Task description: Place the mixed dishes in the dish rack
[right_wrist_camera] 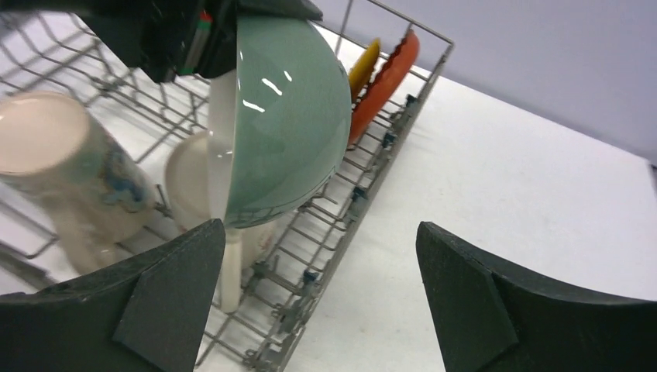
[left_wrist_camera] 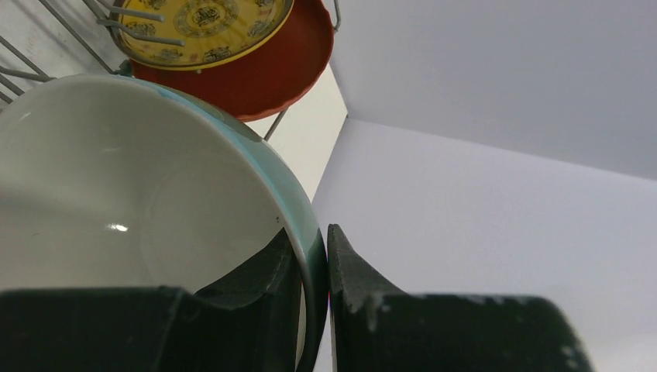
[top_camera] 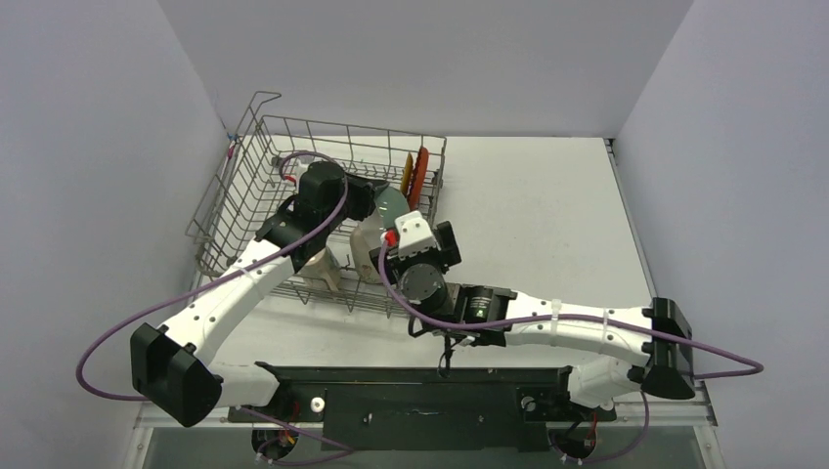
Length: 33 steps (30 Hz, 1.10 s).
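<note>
My left gripper is shut on the rim of the bowl, white inside and pale green outside, and holds it tilted on edge above the dish rack. The bowl also shows in the right wrist view, hanging over two pale mugs standing mouth down in the rack, one with a blue pattern and one behind the bowl. The red plate and yellow saucer stand on edge at the rack's far right corner. My right gripper is open and empty above the rack's right side.
The rack's wire side wall runs beneath my right gripper. Bare white table lies to the right of the rack. Grey walls enclose the table at the back and on both sides.
</note>
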Each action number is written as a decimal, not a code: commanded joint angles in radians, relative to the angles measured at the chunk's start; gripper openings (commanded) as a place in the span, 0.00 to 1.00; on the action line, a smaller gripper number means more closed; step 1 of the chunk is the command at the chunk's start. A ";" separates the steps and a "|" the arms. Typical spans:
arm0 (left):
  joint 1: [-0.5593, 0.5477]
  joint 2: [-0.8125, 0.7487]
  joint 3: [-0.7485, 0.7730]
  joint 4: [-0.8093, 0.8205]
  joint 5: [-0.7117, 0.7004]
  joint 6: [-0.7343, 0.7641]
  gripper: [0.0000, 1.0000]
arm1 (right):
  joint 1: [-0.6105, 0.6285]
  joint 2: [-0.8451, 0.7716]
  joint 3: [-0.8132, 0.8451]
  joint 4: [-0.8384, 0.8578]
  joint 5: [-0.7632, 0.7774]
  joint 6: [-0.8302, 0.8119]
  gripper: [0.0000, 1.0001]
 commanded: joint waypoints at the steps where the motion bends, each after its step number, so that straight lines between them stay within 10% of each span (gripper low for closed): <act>1: -0.023 -0.047 0.059 0.187 -0.029 -0.178 0.00 | 0.030 0.069 0.024 0.069 0.242 -0.105 0.88; 14: -0.104 -0.035 0.016 0.335 -0.068 -0.391 0.00 | -0.004 0.310 0.127 0.433 0.664 -0.361 0.84; 23: -0.112 -0.083 0.000 0.311 -0.115 -0.397 0.00 | -0.028 0.625 0.209 1.621 0.778 -1.468 0.67; 28: -0.111 -0.093 -0.013 0.318 -0.109 -0.401 0.00 | -0.040 0.652 0.244 1.623 0.767 -1.478 0.66; 33: -0.112 -0.111 -0.022 0.315 -0.106 -0.407 0.00 | -0.053 0.601 0.219 1.399 0.760 -1.314 0.40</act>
